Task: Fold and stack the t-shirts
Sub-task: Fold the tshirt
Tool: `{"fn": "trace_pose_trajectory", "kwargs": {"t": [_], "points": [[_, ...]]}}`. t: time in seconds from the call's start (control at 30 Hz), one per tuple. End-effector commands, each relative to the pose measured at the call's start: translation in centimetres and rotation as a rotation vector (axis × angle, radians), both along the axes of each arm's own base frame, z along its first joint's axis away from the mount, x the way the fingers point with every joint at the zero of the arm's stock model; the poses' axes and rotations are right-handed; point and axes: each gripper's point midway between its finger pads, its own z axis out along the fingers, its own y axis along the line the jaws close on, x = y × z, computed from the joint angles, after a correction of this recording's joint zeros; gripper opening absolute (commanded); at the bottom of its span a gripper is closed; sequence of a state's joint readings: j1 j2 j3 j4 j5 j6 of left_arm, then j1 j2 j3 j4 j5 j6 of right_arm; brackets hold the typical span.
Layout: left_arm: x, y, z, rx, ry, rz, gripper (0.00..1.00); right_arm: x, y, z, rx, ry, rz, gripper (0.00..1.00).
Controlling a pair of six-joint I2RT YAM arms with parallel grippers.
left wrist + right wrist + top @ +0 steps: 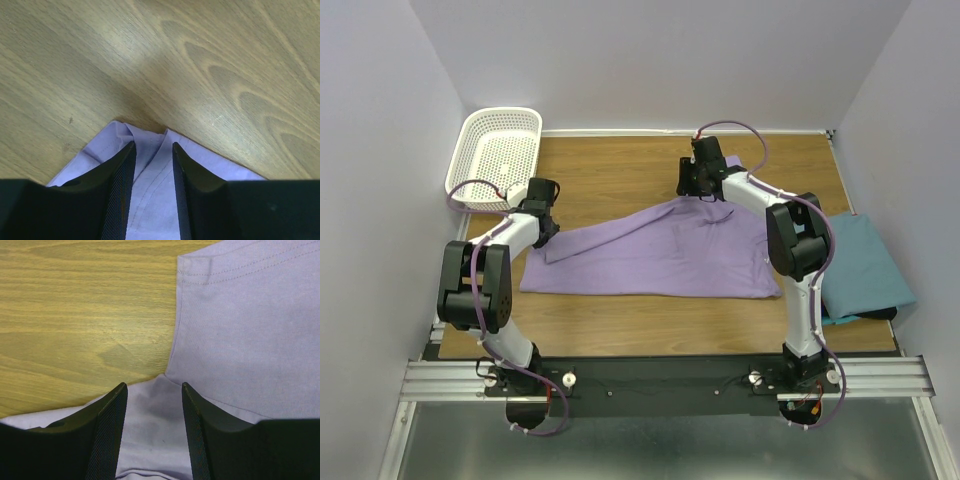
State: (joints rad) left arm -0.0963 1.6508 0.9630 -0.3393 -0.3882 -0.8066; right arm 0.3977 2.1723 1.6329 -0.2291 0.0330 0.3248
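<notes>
The lavender-purple t-shirt (660,255) lies spread across the middle of the wooden table, its upper edge running diagonally from left to back right. My left gripper (545,222) is at the shirt's left corner. In the left wrist view it (152,144) is open, its fingers narrowly straddling a hemmed fold of the shirt (150,200). My right gripper (698,190) is at the shirt's far peak. Seen from the right wrist it (154,385) stands open over flat lavender cloth (240,330) beside a sleeve hem. The teal t-shirt (860,265) lies folded at the right edge.
A white mesh basket (470,150) stands at the back left corner, just behind the left gripper. Walls close in the table on the left, back and right. Bare wood (620,170) shows between the basket and the right gripper.
</notes>
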Motion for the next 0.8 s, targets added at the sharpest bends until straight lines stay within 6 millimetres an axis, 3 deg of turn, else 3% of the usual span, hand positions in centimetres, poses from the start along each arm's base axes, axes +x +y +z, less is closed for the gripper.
{"fn": "trace_pose_trajectory", "kwargs": {"t": [0.0, 0.33, 0.77], "points": [[0.4, -0.2, 0.9, -0.014, -0.034, 0.000, 0.43, 0.0, 0.2, 1.8, 0.031, -0.029, 0.002, 0.55], [0.3, -0.5, 3.3, -0.041, -0.085, 0.004, 0.42, 0.0, 0.2, 1.5, 0.031, -0.024, 0.001, 0.55], [0.7, -0.5, 1.8, -0.024, -0.042, -0.012, 0.42, 0.1, 0.3, 1.7, 0.038, -0.026, 0.005, 0.55]]}}
